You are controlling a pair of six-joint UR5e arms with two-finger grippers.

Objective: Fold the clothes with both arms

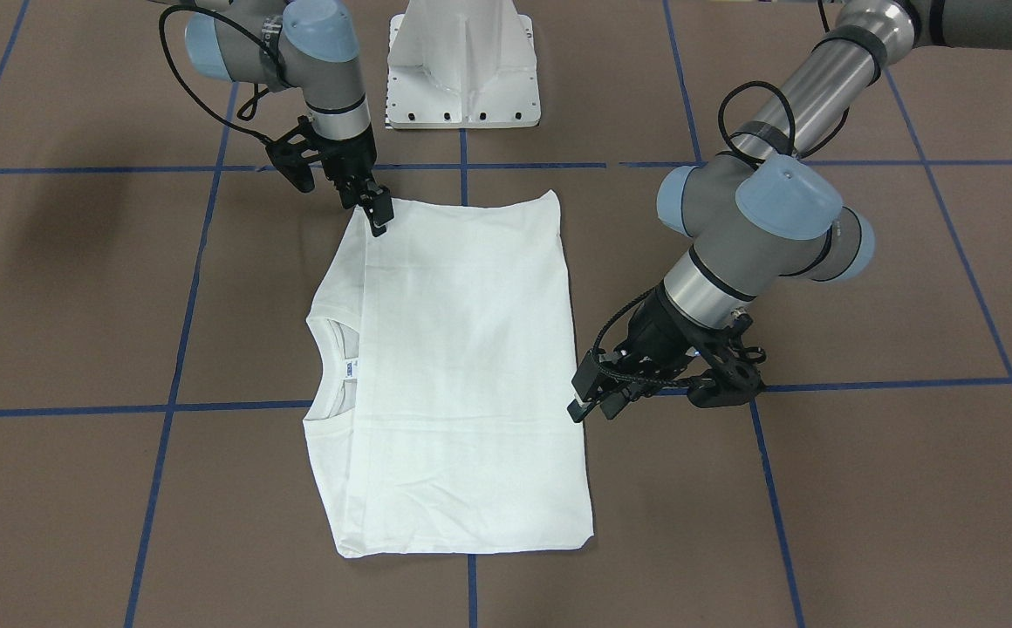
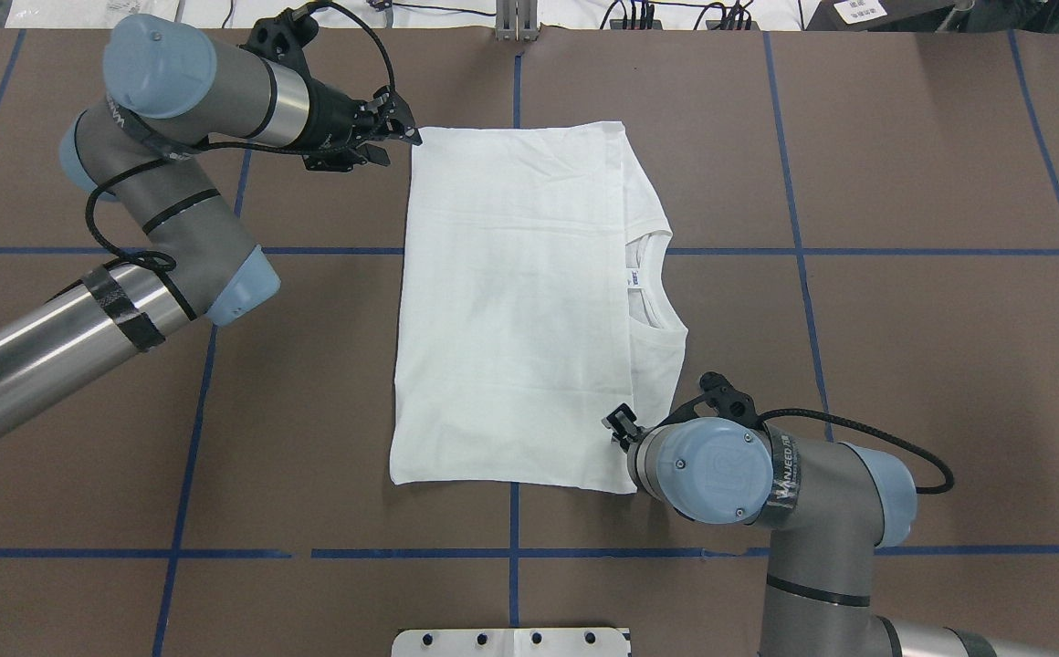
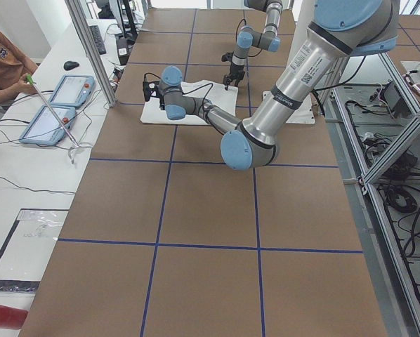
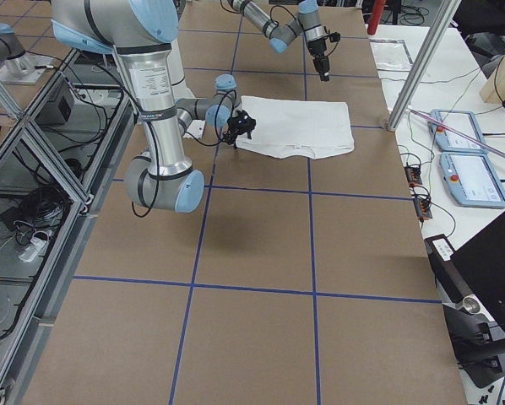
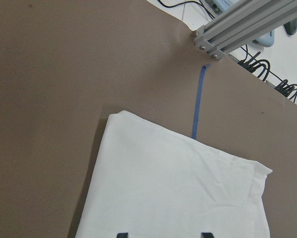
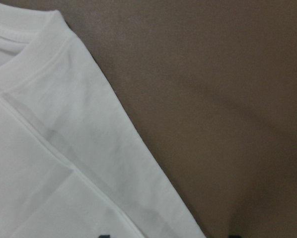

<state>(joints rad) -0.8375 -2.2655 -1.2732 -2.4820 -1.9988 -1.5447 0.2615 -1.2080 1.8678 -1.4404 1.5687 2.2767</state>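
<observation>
Although no sleeve shows anywhere, you can judge the shirt (image 2: 511,301) well on its way. It lies flat as a neat white oblong in the middle of the table (image 2: 904,137). A top layer is drawn across the body and stops just short of the collar (image 2: 653,274), which faces the table's right end with the neck label (image 2: 636,276) showing inside it. So the sleeves look tucked in and one fold of the body looks done. What is probably left is a last fold to halve the oblong.

The left gripper (image 2: 400,144) hangs just beside the shirt's corner towards the table's far edge and left end. Its wrist view shows both fingertips (image 5: 121,234) set apart with only cloth lying below them, so it is spread and holds nothing. The right gripper (image 1: 378,218) is at the diagonally opposite corner, towards the base-side edge. Its fingers also stand apart, one over cloth and one over bare table. That wrist view is close and blurred, so take it as gripping nothing only with some caution.
</observation>
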